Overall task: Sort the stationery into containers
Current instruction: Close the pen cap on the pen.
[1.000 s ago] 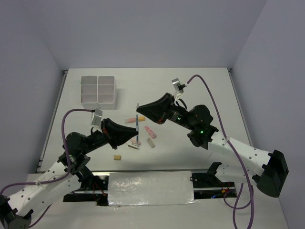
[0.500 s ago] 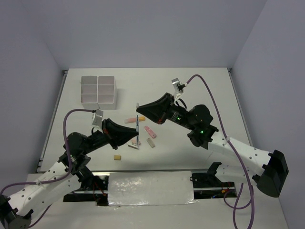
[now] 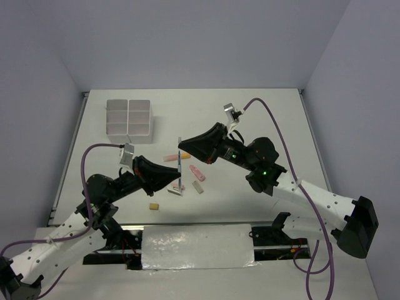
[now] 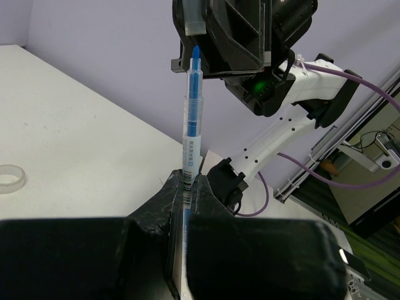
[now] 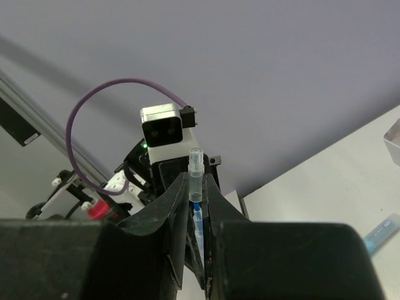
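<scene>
- Your left gripper [image 4: 186, 182] is clamped tight on the lower barrel of the blue pen [image 4: 192, 122], which stands upright above the table [image 3: 250, 119].
- Directly over it, your right gripper [image 5: 195, 182] pinches the clear cap [image 5: 195, 167] with its jaws nearly closed. You cannot tell whether the cap touches the pen tip.
- Around the pen's foot lie a tan block [image 3: 154, 205], grey pieces [image 3: 199, 186], pink pieces [image 3: 197, 171] and an orange-yellow highlighter [image 3: 177, 157]. Both arms reach over this cluster.
- The white box [image 3: 129, 117] stands far left, well apart.
- Only the left wrist view shows the tape ring [image 4: 11, 178], and only the right wrist view shows a blue item [image 5: 382, 232] lying on the table.
</scene>
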`<state>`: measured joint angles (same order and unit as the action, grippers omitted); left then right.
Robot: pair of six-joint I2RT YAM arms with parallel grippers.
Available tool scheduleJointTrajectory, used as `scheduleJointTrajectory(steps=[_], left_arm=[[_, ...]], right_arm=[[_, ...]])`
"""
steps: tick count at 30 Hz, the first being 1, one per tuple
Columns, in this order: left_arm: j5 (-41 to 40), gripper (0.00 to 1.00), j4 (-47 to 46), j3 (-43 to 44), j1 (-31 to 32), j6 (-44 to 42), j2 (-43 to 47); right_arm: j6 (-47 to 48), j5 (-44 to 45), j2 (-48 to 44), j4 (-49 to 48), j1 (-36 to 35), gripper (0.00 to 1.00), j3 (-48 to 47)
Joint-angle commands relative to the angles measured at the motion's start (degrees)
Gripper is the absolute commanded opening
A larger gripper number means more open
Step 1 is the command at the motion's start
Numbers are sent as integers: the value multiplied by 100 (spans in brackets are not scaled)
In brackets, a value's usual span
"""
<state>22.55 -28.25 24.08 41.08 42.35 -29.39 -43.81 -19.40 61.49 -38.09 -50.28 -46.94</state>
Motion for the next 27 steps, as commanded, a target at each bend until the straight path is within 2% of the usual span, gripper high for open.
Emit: scheduleJointTrajectory(steps=[1,27], left_arm=[[-5,1,-260,88,14,2,-5],[-171,1,-137,159,14,-69,73]], right_arm=[[127,-134,3,-76,-96,5,-132],[391,-117,-85,29,-140,6,9]])
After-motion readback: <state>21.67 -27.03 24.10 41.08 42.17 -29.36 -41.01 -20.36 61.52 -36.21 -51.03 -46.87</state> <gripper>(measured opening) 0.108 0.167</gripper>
